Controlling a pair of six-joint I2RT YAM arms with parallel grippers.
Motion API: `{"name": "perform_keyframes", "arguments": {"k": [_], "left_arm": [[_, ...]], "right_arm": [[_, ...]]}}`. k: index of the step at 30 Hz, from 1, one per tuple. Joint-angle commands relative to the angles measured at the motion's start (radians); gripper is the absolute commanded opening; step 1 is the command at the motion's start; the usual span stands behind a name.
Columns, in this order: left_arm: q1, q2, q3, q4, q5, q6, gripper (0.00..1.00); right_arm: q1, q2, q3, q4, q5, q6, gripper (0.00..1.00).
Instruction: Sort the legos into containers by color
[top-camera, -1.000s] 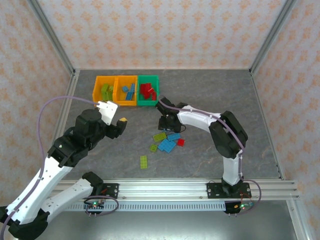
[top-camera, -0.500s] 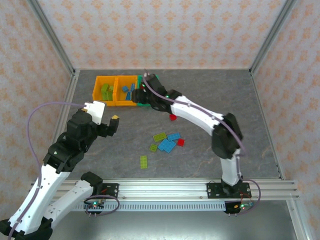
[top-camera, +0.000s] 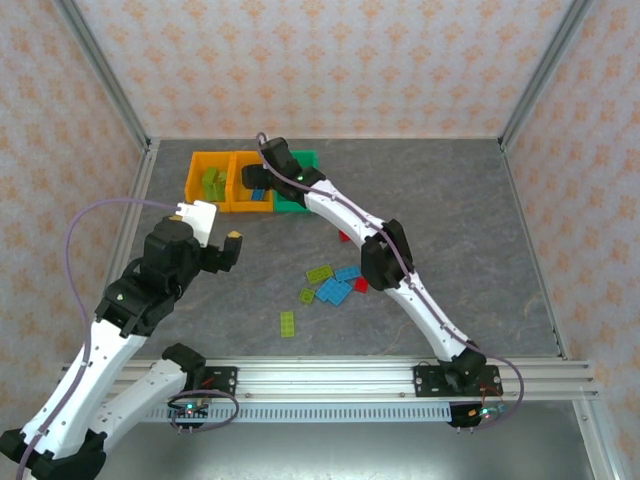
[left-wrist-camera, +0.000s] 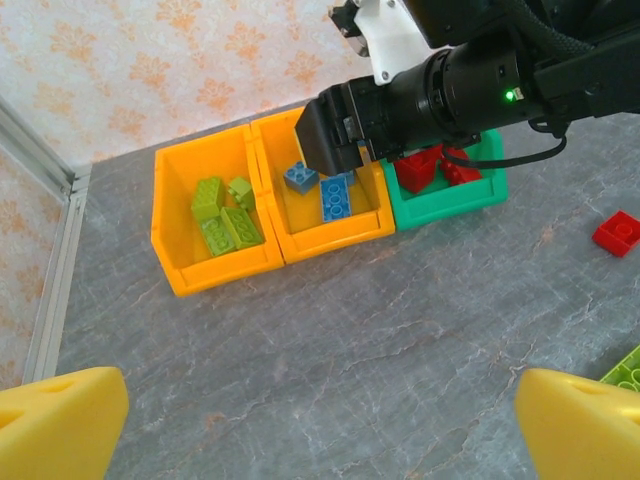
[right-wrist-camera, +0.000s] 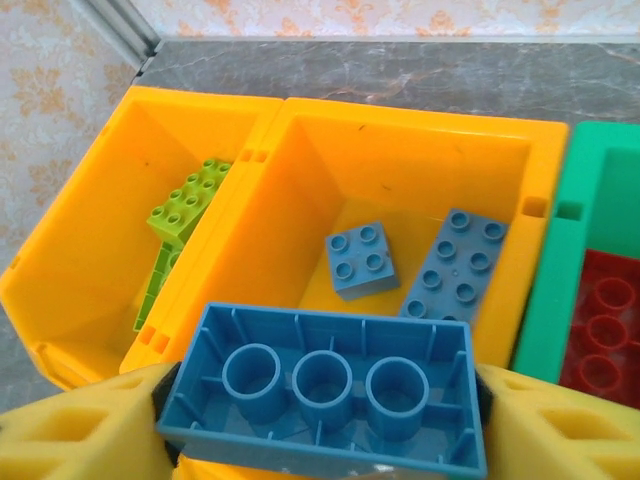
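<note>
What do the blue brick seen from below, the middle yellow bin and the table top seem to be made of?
Blue brick: moulded plastic, semi-gloss; hollow underside with tubes and thin ribs.
Middle bin: glossy plastic, soft highlights on smooth walls.
Table top: grey, veined like stone, matt; possibly a printed laminate.

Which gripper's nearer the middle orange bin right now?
Right. The right gripper hangs directly over the middle orange bin, blue brick between its fingers; the left gripper is apart, over the table.
</note>
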Motion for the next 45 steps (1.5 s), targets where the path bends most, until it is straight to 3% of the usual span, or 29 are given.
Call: {"name": "perform_keyframes", "arguments": {"k": [1, 5, 12, 16, 19, 22, 28, 35, 40, 45], "left_arm": [[0.012, 0.008, -0.007, 0.016, -0.010, -0.009, 1.00], [0.013, 0.023, -0.004, 0.014, -0.012, -0.006, 1.00], [0.015, 0.037, -0.011, 0.024, -0.031, -0.052, 1.00], [0.015, 0.090, 0.067, -0.071, -0.051, -0.252, 1.00], [0.014, 0.139, 0.088, -0.156, 0.017, -0.468, 0.99], [-0.004, 0.179, 0.037, -0.160, 0.164, -0.630, 0.96], [-0.249, 0.293, -0.093, -0.094, 0.189, -0.852, 0.93], [-0.506, 0.529, -0.165, -0.011, 0.124, -1.012, 0.90], [-0.544, 0.649, -0.225, 0.093, 0.186, -1.051, 0.89], [-0.584, 0.728, -0.227, 0.093, 0.182, -1.070, 0.77]], "right_arm": [[0.003, -0.009, 0.080, 0.062, -0.015, -0.048, 0.80], [0.003, -0.061, 0.086, 0.023, -0.019, -0.065, 0.84], [0.003, -0.317, -0.100, -0.134, -0.027, -0.081, 0.85], [0.003, -0.577, -0.398, -0.204, -0.015, -0.080, 0.85], [0.003, -0.795, -0.659, -0.238, -0.007, -0.079, 0.85], [0.003, -1.016, -0.921, -0.235, -0.029, -0.057, 0.86], [0.003, -1.375, -1.350, -0.141, -0.077, 0.075, 0.88], [0.003, -1.486, -1.523, -0.140, -0.043, 0.181, 0.92], [0.003, -1.458, -1.557, -0.116, -0.069, 0.219, 0.93], [0.003, -1.441, -1.555, -0.136, -0.042, 0.216, 0.93]]}}
